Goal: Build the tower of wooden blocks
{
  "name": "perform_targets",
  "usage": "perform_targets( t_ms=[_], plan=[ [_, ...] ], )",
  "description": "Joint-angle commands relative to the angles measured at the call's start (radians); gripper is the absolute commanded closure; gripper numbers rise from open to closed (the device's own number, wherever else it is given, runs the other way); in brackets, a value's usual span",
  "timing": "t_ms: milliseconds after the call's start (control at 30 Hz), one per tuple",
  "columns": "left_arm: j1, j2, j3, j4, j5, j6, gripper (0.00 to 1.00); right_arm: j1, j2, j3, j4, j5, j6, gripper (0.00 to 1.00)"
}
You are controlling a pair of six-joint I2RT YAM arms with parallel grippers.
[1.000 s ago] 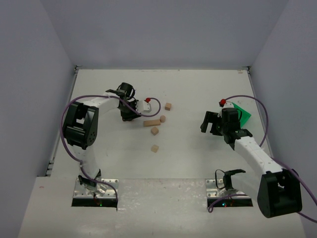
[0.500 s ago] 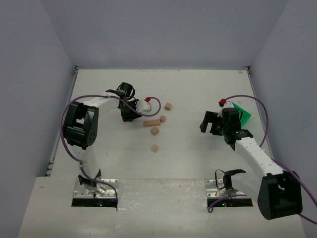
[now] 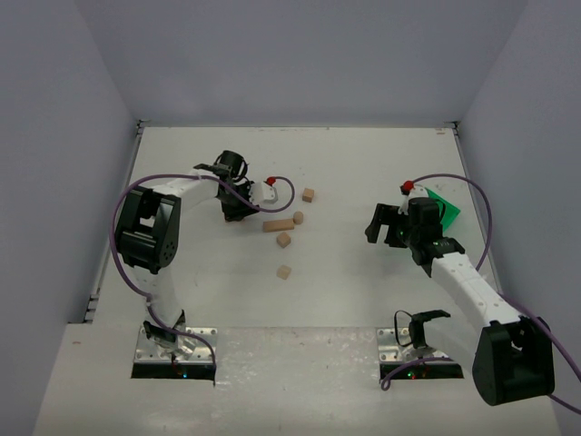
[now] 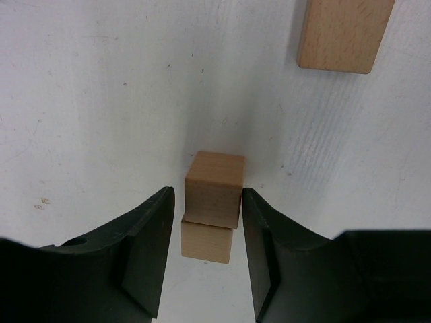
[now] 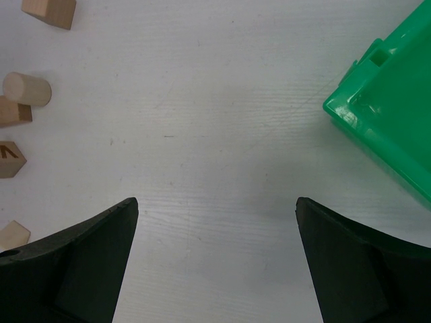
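Note:
In the left wrist view two light-tan cubes stand stacked, the upper cube a little offset on the lower cube. My left gripper straddles the stack. Its right finger is at the upper cube's side and a thin gap shows at the left finger. In the top view the left gripper hides the stack. The wooden bar lies just right of it and also shows in the left wrist view. My right gripper is wide open and empty over bare table, as the right wrist view shows.
Loose pieces lie mid-table: a cube, a short cylinder, a block and a cube. A green bin stands at the right, behind the right gripper, and shows in the right wrist view.

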Motion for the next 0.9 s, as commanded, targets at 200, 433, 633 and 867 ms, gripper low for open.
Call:
perform_targets(
  t_ms=[200, 433, 633, 867],
  plan=[
    [0.016, -0.044, 0.0, 0.012, 0.026, -0.01, 0.57, 0.001, -0.023, 0.029, 0.023, -0.057, -0.025, 0.01],
    [0.015, -0.09, 0.031, -0.026, 0.081, -0.028, 0.46, 0.001, -0.046, 0.017, 0.025, -0.062, -0.032, 0.01],
    [0.013, -0.14, 0.118, -0.008, 0.206, -0.119, 0.11, 0.001, -0.067, 0.002, 0.041, -0.083, -0.036, 0.01],
    [-0.037, -0.102, 0.245, 0.092, 0.344, -0.271, 0.0, 0.001, -0.142, -0.023, 0.084, -0.126, -0.024, 0.01]
  ],
)
